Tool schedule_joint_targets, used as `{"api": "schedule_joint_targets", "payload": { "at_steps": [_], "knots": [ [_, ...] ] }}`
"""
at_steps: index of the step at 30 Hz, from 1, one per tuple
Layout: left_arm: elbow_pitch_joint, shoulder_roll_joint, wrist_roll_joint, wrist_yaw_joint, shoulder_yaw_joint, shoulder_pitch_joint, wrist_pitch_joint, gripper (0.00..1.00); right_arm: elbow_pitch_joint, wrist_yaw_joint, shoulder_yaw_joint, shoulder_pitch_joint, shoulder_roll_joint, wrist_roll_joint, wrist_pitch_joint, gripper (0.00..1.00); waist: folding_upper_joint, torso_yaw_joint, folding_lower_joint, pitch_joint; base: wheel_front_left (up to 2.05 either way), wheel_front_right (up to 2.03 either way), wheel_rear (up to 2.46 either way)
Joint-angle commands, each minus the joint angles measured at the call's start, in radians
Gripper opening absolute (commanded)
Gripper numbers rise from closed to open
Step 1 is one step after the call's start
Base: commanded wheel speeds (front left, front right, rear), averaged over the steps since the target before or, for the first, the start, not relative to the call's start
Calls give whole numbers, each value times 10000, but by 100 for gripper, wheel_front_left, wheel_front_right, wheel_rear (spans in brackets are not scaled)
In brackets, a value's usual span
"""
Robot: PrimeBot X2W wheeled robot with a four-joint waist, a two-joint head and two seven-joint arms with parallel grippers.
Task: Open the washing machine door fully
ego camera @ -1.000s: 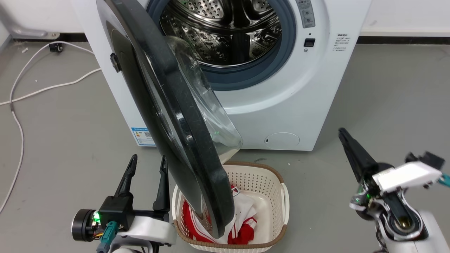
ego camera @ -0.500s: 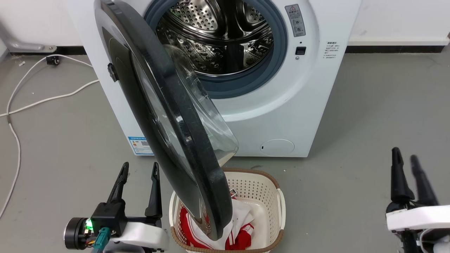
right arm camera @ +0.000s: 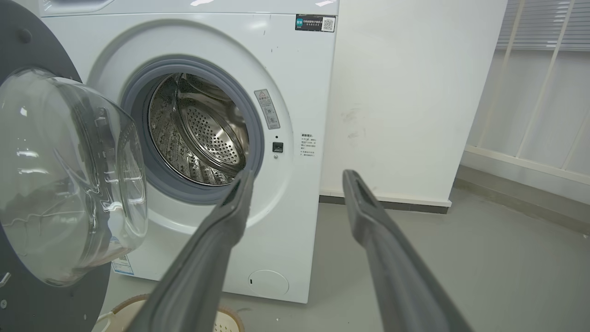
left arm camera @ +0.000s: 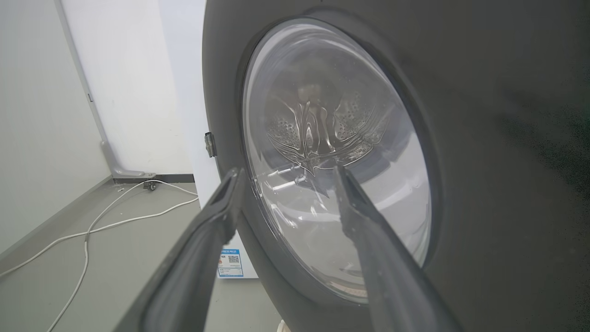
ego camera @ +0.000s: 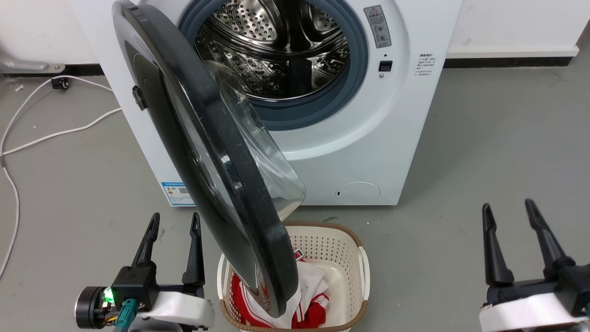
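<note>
The washing machine door (ego camera: 207, 147) is a big glossy black disc with a clear glass bowl (ego camera: 258, 152), swung out from its hinge on the left towards me, edge-on in the head view. Its outer face (left arm camera: 484, 161) looms close in the left wrist view, and its glass bowl (right arm camera: 69, 175) bulges at the left of the right wrist view. My left gripper (ego camera: 174, 220) stands open at the lower left, just left of the door's lower edge, apart from it. My right gripper (ego camera: 506, 207) is open at the lower right, far from the door.
The white washing machine (ego camera: 368, 138) has its steel drum (ego camera: 276, 50) exposed. A cream laundry basket (ego camera: 359, 276) with red and white clothes sits on the floor under the door's lower edge. White cables (ego camera: 60, 129) lie on the grey floor at left. A white wall (right arm camera: 405, 92) stands to the right.
The head camera has shifted, moving the whole scene left. My right gripper swung from a sideways tilt at the right to upright with its fingers spread. The door and left gripper kept their places.
</note>
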Motion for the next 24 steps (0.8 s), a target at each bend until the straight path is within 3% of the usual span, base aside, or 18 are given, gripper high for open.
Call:
{"api": "schedule_joint_targets", "payload": {
  "at_steps": [1, 24],
  "knots": [
    [-29, -3, 64, -72, 54, -43, -26, 100, -76, -6, 84, 289, 69, -121, 48, 100, -1, -11, 1, 13, 0, 0, 0],
    [-53, -5, 122, -21, 14, -143, -27, 100, 689, -6, 169, 44, 159, 307, -143, 100, -1, -64, 1, 242, 0, 0, 0]
  ]
}}
